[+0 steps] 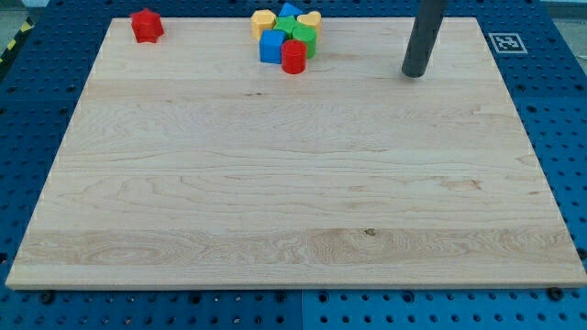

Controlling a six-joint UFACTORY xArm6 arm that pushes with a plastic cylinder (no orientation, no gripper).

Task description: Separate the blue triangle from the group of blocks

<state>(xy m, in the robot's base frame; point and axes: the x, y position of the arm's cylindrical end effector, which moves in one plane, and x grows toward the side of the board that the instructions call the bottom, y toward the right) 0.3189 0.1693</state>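
Board: wooden board [293,202] fills the view's bottom and middle, its near edge closest to the camera, pale grain, nothing standing on its lower half
Blue triangle: blue triangle [290,10] sits at the very top of the group, against the board's far edge, only its upper part showing behind the green blocks; it touches its neighbours
Group: seven blocks packed tight at the view's top, a little left of centre
Yellow blocks: two, a yellow block [263,22] on the group's left and a yellow heart-like block [310,19] on its right, flanking the triangle
Green blocks: two, a green block [288,26] just below the triangle and a second green block [305,40] to its lower right (exact shapes hard to make out)
Blue block: blue block [271,46] at the group's lower left, so blue counts two with the triangle
Red cylinder: red cylinder [293,57] upright at the group's bottom, touching the blue block
Red block: red block [147,25] alone near the top left corner, well apart from the group; red counts two
Tip: my tip [415,73] rests on the board to the group's right, well apart from every block
Jaws: none, the arm ends in a plain dark rod, so nothing is held
Containers: none holding anything
Marker: square black-and-white marker [503,42] at the board's top right corner, no readable words
Table: blue perforated table [569,128] surrounds the board
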